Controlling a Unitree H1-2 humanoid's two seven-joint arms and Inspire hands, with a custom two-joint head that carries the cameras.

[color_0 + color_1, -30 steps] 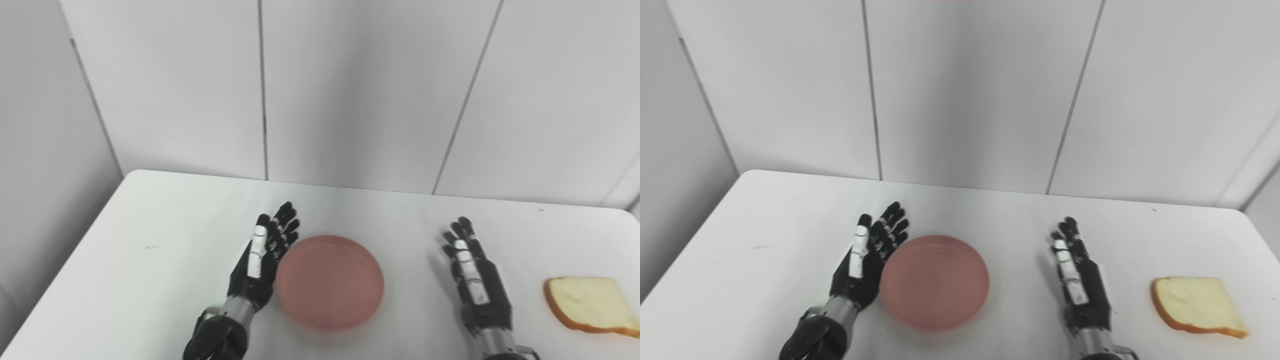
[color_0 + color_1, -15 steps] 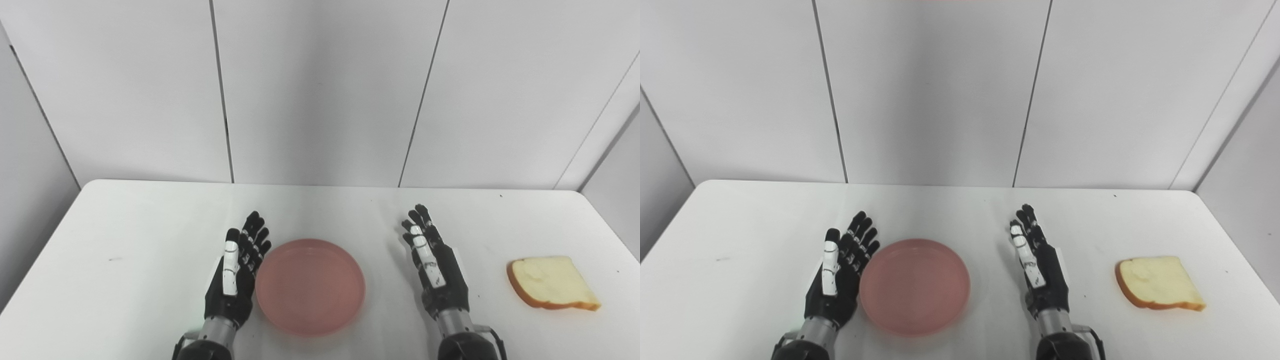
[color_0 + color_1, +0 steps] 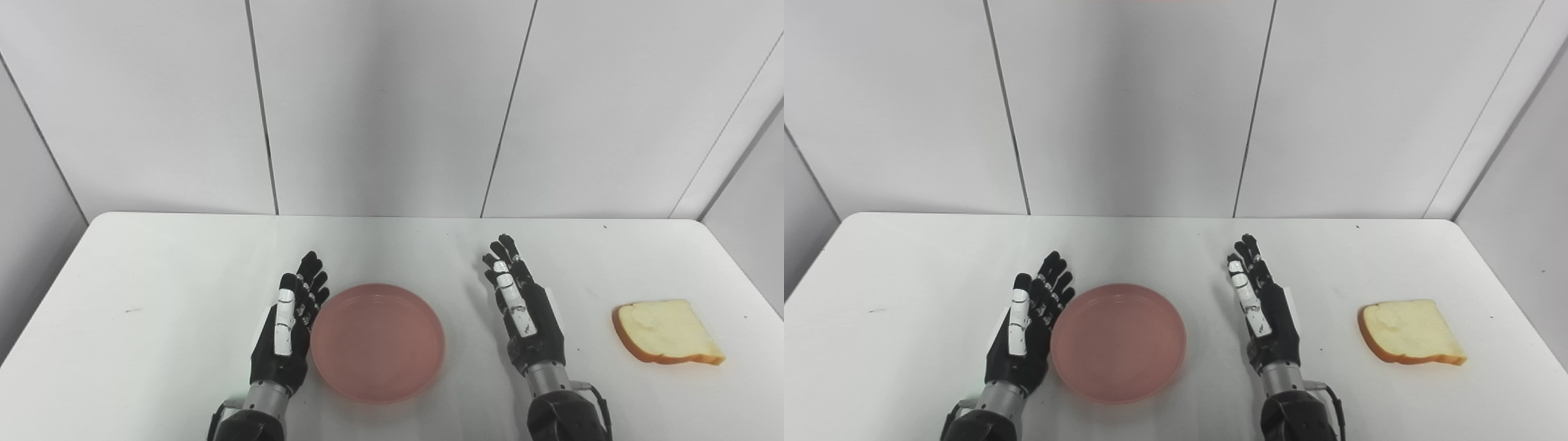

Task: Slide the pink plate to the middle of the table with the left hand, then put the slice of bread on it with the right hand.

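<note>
Both robot hands flat, fingers spread, empty | left robot hand (image 3: 286,334) beside pink plate (image 3: 377,341) | right robot hand (image 3: 525,315) apart from it

The pink plate (image 3: 377,342) is round, shallow and empty, with a low raised rim, lying flat on the white counter (image 3: 153,275) near its front edge, about at the middle of its width. The slice of bread (image 3: 666,332) lies flat at the plate's three o'clock, well apart from it, pale crumb up, tan crust along its left and near edges.
</note>
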